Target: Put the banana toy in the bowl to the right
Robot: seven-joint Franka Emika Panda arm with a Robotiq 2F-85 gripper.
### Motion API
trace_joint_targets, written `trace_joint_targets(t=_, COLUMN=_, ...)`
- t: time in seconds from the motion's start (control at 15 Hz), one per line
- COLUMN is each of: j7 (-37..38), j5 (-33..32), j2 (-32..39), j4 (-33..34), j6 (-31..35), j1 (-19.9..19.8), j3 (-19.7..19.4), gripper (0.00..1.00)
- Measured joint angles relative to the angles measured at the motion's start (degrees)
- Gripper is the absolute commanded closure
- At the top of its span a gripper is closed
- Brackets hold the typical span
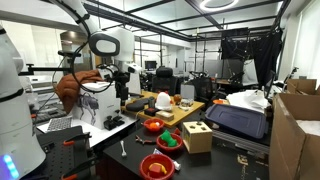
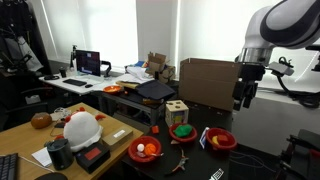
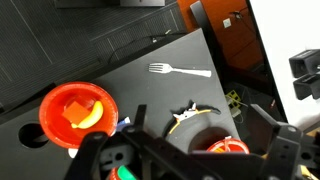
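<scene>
In a red bowl, wrist view: banana toy (image 3: pixel 195 113) lies flat. It's a slim yellow curve, small and a bit blurry, and inside a red bowl as far as I can tell. Fork (image 3: pixel 180 70) lies near it, not touching, further up the view. Red bowl with the orange-yellow piece (image 3: pixel 75 115) sits off to the side, with the banana in it. Second red bowl (image 3: pixel 226 148) is well away from the banana at the bottom edge, partly hidden by gripper hardware. In an exterior view, a third red bowl with something green in it (image 2: pixel 183 130) stands between those two, and a wooden box with cut-out holes (image 2: pixel 177 112) is just behind it. Gripper (image 2: pixel 243 98) hangs high above the table, fingers pointing down. Wrist view shows the fingers spread wide, nothing between them.
</scene>
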Motion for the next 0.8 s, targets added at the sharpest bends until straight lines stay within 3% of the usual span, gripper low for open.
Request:
trace_joint_targets(t=0.33, j7=3.34, j5=-4.12, j2=-0.03, j4=-0.12, j6=-0.03, j1=-0.02, j3=0.0, gripper=0.0)
trace_joint_targets(t=0.8, j7=3.87, j5=-4.54, j2=-0.13, j4=-0.33, j6=-0.03, j1=-0.02, j3=0.0, gripper=0.0)
